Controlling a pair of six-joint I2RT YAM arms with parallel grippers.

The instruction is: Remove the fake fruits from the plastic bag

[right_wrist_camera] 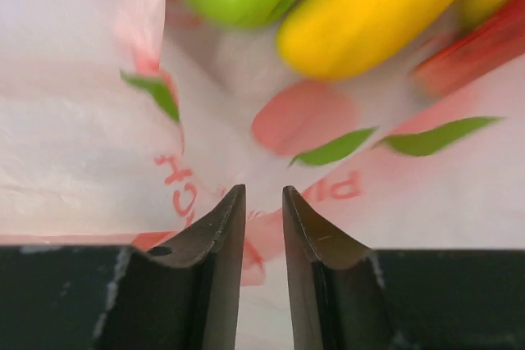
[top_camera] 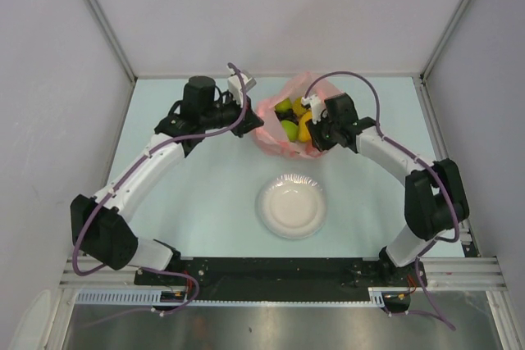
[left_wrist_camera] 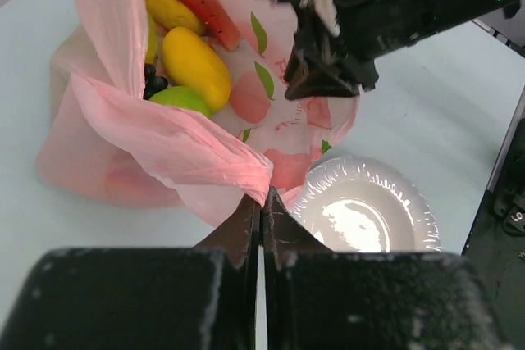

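Since the bag [left_wrist_camera: 164, 145] is thin and limp, left pincer [left_wrist_camera: 262, 196] clamps its rim; right pincer [right_wrist_camera: 263, 192], slightly apart, should take slick, light fruits [right_wrist_camera: 369, 6] midbody.

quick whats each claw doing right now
left claw: closed, pinching the edge of the plastic bag
right claw: narrow gap over the bag's wall; whether it grips cannot be told

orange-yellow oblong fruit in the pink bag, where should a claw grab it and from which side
Probably across its narrow middle, from above through the open mouth of the plastic bag. The orange-yellow oblong fruit lies on top, long flanks exposed; the green apple crowds one end, so an end-to-end pinch looks blocked.
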